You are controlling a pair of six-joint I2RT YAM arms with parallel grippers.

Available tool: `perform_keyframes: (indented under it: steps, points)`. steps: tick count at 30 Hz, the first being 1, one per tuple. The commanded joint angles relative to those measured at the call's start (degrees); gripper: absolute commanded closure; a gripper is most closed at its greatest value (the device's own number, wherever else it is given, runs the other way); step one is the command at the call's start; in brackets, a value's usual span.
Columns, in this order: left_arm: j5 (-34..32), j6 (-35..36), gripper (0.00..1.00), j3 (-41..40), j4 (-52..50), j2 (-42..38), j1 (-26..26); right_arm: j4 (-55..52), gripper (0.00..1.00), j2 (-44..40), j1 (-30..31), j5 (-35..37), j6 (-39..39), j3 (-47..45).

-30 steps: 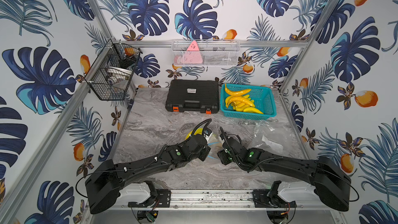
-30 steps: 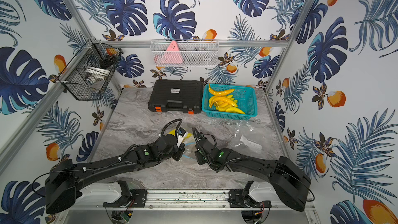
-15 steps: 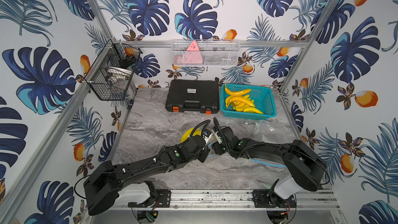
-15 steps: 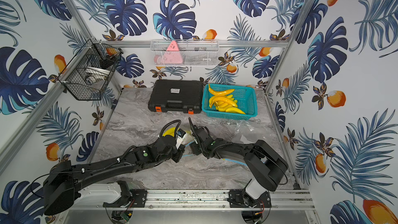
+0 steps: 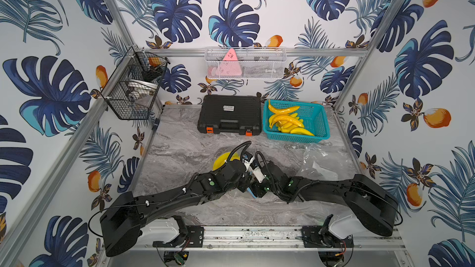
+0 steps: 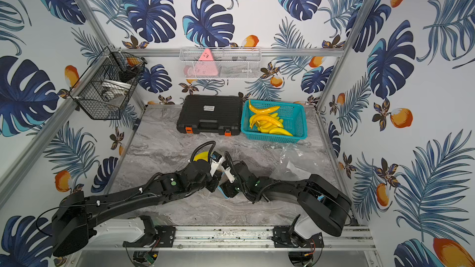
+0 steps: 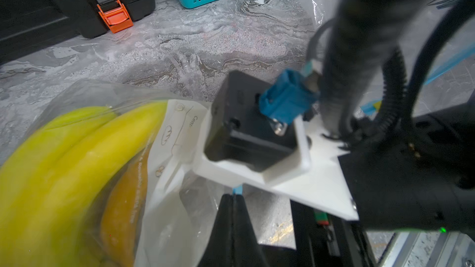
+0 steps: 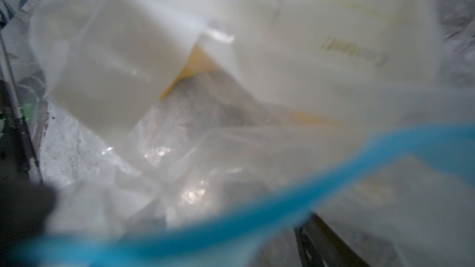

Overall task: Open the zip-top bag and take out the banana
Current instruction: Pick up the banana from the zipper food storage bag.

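Note:
The clear zip-top bag (image 7: 174, 129) lies mid-table between both arms. Inside it are yellow bananas (image 7: 77, 155), and one banana (image 5: 222, 160) peeks out behind the left wrist in both top views. My left gripper (image 7: 236, 197) is shut on the bag's blue zip edge (image 7: 237, 190). My right gripper (image 8: 172, 206) faces the bag's mouth at very close range. Its jaws stand wide apart, with one finger (image 8: 323, 242) showing. The blue zip strip (image 8: 257, 214) runs blurred across that view. The strip also shows between the wrists as the blue zip strip (image 6: 221, 193).
A black tool case (image 5: 230, 118) and a teal basket (image 5: 298, 138) of yellow fruit stand at the back. Empty clear bags (image 5: 318, 165) lie at the right. A wire basket (image 5: 131, 91) hangs on the left wall and a white mesh shelf (image 5: 245, 64) on the back wall.
The right arm moved left to the bag's mouth and is still moving, its jaws spreading wider. More banana shows behind the left wrist. The left gripper stayed shut on the bag edge.

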Motion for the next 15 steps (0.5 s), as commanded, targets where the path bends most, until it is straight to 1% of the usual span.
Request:
perform_keyframes:
  steps: [1,3,5,8,10,15]
  points:
    - [0.7,-1.3,1.00,-0.2,0.6,-0.7,0.1,6.2,0.20,-1.0,0.0,1.3,7.9,-0.9]
    - [0.8,-1.7,1.00,-0.8,0.8,-1.5,0.1,7.8,0.20,-0.9,0.0,1.9,9.8,-0.8]
    - [0.8,-2.1,1.00,-0.9,0.6,-2.2,0.1,6.9,0.21,0.6,0.4,2.6,10.9,0.8]
    - [-0.5,-2.8,1.00,-0.6,0.1,-2.8,0.0,10.5,0.22,0.9,2.6,7.4,12.5,-0.8]
    - [-0.8,-2.5,1.00,-0.5,0.2,-2.5,0.0,12.4,0.22,0.1,2.8,8.0,13.8,-2.8]
    - [-3.6,-3.2,1.00,-0.6,-0.1,-1.0,0.1,9.8,0.22,-4.5,3.0,10.1,14.5,-6.1]
